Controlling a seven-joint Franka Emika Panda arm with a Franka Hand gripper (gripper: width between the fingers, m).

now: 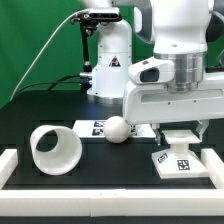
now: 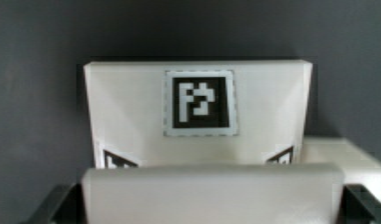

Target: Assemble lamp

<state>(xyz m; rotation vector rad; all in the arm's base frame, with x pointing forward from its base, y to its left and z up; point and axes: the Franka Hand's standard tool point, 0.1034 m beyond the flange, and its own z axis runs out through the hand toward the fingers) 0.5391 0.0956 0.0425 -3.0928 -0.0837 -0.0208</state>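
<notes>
The lamp base (image 1: 178, 160) is a white sloped block with tags and a raised top plate, at the exterior view's right near the front rail. My gripper (image 1: 181, 139) stands right over its middle. In the wrist view the base (image 2: 197, 100) fills the picture, and a white part of it spans the whole gap between my dark fingers (image 2: 55, 206), so the jaws are shut on it. The bulb (image 1: 117, 128) lies on the table mid-scene, ball head forward. The shade (image 1: 55, 148) lies on its side at the exterior view's left, open mouth toward the front.
The marker board (image 1: 99, 126) lies flat behind the bulb. A white rail (image 1: 100, 172) borders the table's front and turns up the right side. The robot pedestal (image 1: 108, 65) stands at the back, with a cable beside it.
</notes>
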